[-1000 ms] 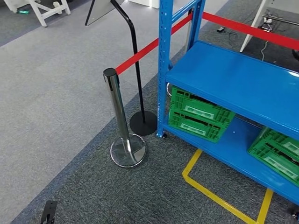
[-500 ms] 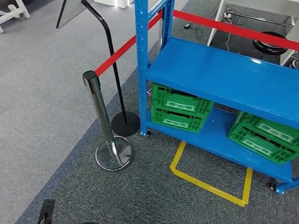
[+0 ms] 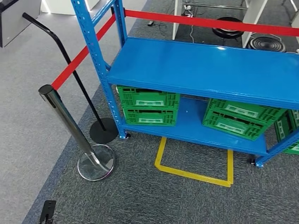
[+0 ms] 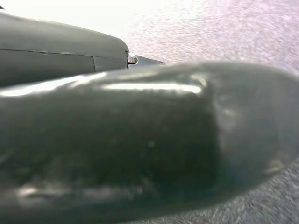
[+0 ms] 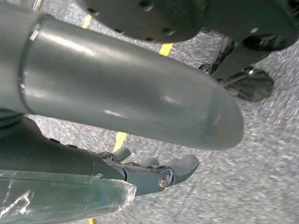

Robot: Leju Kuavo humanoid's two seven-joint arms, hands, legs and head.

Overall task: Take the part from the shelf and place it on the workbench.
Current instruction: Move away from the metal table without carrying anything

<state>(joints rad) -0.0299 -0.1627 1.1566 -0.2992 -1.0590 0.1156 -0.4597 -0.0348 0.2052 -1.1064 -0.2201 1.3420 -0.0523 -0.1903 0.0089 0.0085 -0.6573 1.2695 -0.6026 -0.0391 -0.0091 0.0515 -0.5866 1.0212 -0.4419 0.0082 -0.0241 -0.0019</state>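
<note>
In the right wrist view, the right hand hangs low over grey carpet, its thick thumb stretched out and the darker fingers lying nearly straight beside it. A clear plastic wrap with something bluish inside lies against the hand. Whether the hand grips it, and whether it is the part, I cannot tell. In the left wrist view, the left hand is a blurred grey bulk close to the lens above carpet. Its fingers are hidden, so I cannot tell whether it is open or closed.

Across the centre and right of the head view stands the blue shelf. On its lower board, at centre, two green crates sit stacked. To their right two more stacked green crates lie tilted, and another stands at the right edge. Their contents are hidden.

At lower left a chrome post leans on its round base, and a red belt runs from it to the upper centre. Yellow floor tape marks a rectangle in front of the shelf.
</note>
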